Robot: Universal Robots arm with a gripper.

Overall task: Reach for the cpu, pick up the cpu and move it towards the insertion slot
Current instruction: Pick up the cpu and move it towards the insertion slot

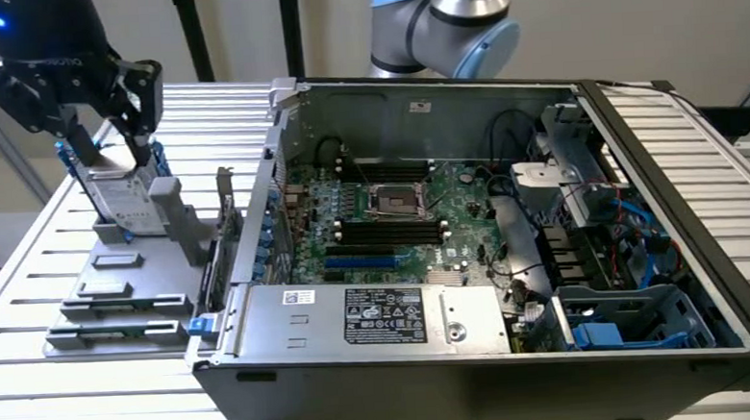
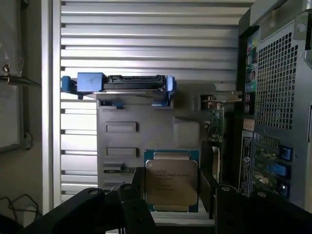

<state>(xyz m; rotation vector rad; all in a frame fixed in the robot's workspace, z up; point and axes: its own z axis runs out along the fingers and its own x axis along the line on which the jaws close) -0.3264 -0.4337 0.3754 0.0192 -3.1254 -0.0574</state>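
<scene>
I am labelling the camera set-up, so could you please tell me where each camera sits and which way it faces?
Exterior view: off the arm, raised, looking down into the open computer case with the insertion slot, grey holder at the exterior view's left; the arm's joints and the tool show.
Wrist view: on the wrist, looking down past the tool at the cpu and holder.
Shared: the holder, blue-framed hard drive, slatted table, and the case.

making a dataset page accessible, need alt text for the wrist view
The cpu lies flat on a grey holder, seen between the dark fingers of the open gripper. A blue-framed hard drive stands on the same holder, and the perforated computer case is alongside.
</scene>
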